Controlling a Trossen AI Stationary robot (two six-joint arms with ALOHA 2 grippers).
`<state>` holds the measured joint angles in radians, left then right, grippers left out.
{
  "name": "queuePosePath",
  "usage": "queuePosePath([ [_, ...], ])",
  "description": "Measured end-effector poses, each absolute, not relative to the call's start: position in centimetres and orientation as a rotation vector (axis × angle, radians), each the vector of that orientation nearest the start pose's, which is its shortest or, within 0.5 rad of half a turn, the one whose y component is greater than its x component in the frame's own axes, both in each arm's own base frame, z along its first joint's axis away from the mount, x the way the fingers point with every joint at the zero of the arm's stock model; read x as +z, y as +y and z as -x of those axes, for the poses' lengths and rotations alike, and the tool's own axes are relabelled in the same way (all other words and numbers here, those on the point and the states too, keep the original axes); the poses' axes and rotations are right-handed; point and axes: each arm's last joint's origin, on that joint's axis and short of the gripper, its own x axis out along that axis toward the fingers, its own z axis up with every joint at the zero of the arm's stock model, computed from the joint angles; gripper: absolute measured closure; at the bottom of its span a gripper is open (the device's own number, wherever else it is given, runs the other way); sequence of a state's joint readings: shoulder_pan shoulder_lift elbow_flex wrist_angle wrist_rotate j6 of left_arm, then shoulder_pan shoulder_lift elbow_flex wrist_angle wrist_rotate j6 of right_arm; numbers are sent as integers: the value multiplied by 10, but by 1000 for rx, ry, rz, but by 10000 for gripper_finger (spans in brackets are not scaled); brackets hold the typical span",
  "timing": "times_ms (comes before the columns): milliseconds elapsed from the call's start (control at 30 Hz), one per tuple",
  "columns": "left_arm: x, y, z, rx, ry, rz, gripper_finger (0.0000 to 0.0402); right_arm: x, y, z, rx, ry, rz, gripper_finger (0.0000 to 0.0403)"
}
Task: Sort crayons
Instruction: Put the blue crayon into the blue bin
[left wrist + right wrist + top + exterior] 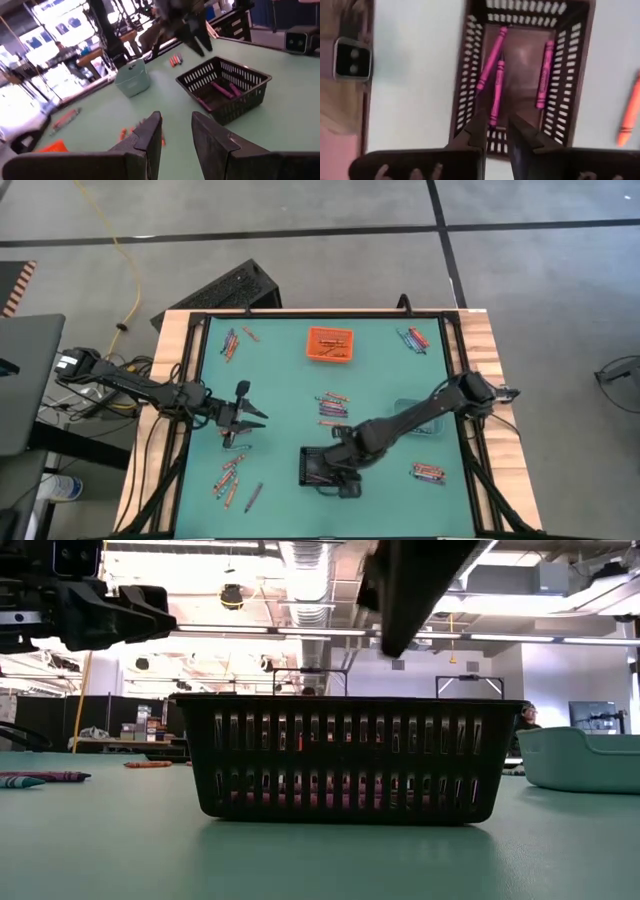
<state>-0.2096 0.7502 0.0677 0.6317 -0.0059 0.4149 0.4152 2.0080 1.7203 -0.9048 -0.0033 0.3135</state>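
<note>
Crayons in black bin, right fingers seemingly slightly apart above, empty

Magenta crayons lie in a black slotted bin below dark fingers, on a teal bench.

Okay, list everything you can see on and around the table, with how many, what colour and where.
black basket: one, near edge, middle; holds three purple crayons
orange bin: one, far side, middle; crayons inside
teal bin: one, right of centre, partly under the right arm
loose crayons: several mixed piles, at centre, both far corners, near left and near right
table: one, green top, wooden border
yellow cable: one, floor beyond the table
left gripper: left of centre, jaws parted, empty
right gripper: over the black basket, jaws slightly apart, empty
</note>
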Motion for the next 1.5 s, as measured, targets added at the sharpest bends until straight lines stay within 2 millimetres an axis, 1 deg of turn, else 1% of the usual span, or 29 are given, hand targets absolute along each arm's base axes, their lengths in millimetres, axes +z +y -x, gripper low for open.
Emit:
queuePosePath([
  [100, 168, -31, -148, -215, 34, -376, 306, 254, 175, -369, 154, 1153, 111, 337],
  [200, 168, -31, -149, -214, 36, -352, 306, 265, 176, -347, 68, 1069, 221, 337],
  [267, 168, -31, -149, -212, 37, -342, 306, 269, 175, -330, 14, 989, 263, 337],
  [333, 168, -31, -149, -204, 40, -322, 306, 267, 175, -314, -10, 887, 287, 337],
  [433, 168, -31, -149, -186, 47, -279, 306, 255, 173, -295, 4, 698, 303, 337],
  [567, 168, -29, -149, -119, 60, -199, 306, 233, 162, -275, 15, 447, 282, 337],
  [667, 168, -24, -150, -6, 71, -125, 306, 218, 144, -263, -5, 288, 300, 337],
  [733, 171, -18, -153, 50, 75, -78, 306, 205, 128, -255, -33, 220, 344, 337],
  [833, 178, -8, -161, 87, 85, -17, 306, 192, 101, -246, -93, 117, 343, 337],
  [933, 184, 2, -172, 135, 147, 13, 306, 183, 76, -238, -136, 55, 360, 337],
  [1000, 189, 11, -182, 188, 192, 27, 306, 183, 62, -236, -184, 17, 380, 337],
  [1033, 190, 15, -186, 218, 223, 34, 306, 185, 55, -236, -215, -5, 371, 337],
  [1100, 195, 24, -196, 272, 269, 60, 306, 187, 46, -237, -259, -29, 290, 337],
  [1167, 199, 31, -206, 314, 347, 97, 306, 183, 42, -239, -268, -13, 193, 337],
  [1233, 205, 38, -215, 351, 451, 141, 306, 178, 42, -239, -272, 19, 185, 337],
  [1333, 217, 46, -225, 403, 613, 199, 306, 179, 41, -239, -329, 27, 248, 337],
  [1400, 225, 49, -230, 439, 688, 232, 306, 180, 41, -238, -346, 29, 292, 337],
  [1500, 231, 51, -241, 453, 736, 221, 306, 180, 40, -238, -344, 46, 365, 337],
])
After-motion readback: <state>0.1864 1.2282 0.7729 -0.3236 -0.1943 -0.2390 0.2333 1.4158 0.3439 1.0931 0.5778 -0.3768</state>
